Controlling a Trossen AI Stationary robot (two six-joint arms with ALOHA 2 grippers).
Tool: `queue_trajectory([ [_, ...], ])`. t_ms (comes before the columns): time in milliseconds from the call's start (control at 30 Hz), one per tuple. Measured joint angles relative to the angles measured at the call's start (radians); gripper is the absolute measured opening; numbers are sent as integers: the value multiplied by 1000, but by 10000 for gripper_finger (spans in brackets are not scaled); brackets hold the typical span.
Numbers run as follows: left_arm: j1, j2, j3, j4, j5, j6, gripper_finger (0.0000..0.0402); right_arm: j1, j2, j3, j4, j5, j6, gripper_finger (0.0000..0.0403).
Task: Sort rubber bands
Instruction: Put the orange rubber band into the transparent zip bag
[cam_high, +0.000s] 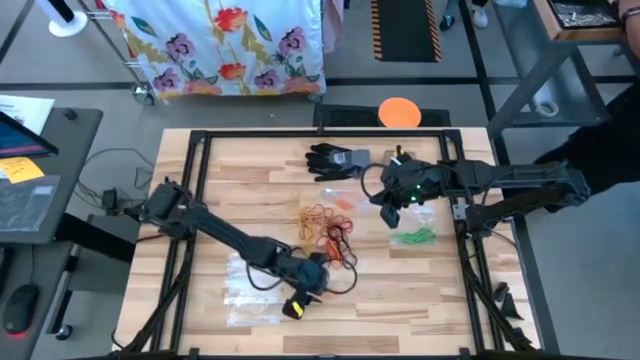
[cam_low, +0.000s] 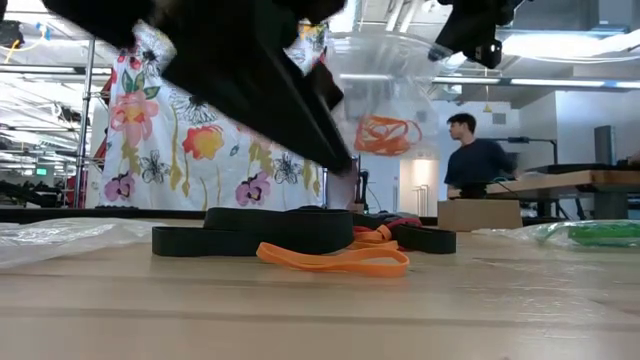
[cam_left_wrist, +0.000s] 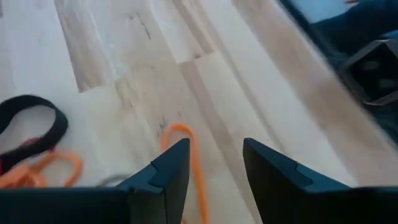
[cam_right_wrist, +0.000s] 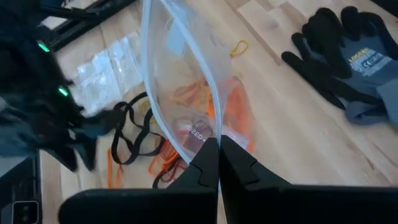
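Note:
A loose pile of rubber bands (cam_high: 325, 232), orange, red and black, lies mid-table. My left gripper (cam_left_wrist: 214, 167) hovers open at the pile's near side (cam_high: 322, 274), with one orange band (cam_left_wrist: 191, 149) on the wood just ahead of its fingers and a black band (cam_left_wrist: 37, 124) to one side. My right gripper (cam_right_wrist: 217, 148) is raised over the table's right half (cam_high: 389, 212), shut on a clear plastic bag (cam_right_wrist: 180, 74) with orange bands (cam_low: 385, 135) inside. Green bands (cam_high: 413, 237) lie below it on the table. My right gripper pinches the clear bag's zip rim (cam_right_wrist: 200, 132) between its two shut fingers. The fingers slant downward at it. The bag hangs below the gripper, lifted clear of the table, and the orange bands sag in its bottom (cam_low: 388, 140).
A black and grey glove (cam_high: 335, 160) lies at the far middle of the table. More clear bags (cam_high: 250, 295) lie flat near the front left. A black frame (cam_high: 200, 200) borders the wooden top. A person (cam_low: 475, 160) stands in the room beyond the table.

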Motion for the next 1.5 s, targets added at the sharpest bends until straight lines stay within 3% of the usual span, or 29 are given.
queue_trajectory([
  [200,24,94,52,48,-61,4,148,9,4,0,-5,-2,19,0],
  [633,79,150,116,-87,-9,-63,146,70,6,0,-10,-4,38,0],
  [767,101,149,117,-111,40,-112,111,74,6,0,-9,-4,44,0],
  [933,104,149,118,-121,59,-124,19,73,6,0,-10,-4,53,0],
  [1067,92,149,117,-110,66,-133,5,73,6,0,-9,-4,53,0],
  [1400,26,15,225,-168,67,-68,1,75,6,0,-9,-3,73,0],
  [1500,3,-59,243,-208,-21,-26,1,85,13,0,-9,0,82,0],
])
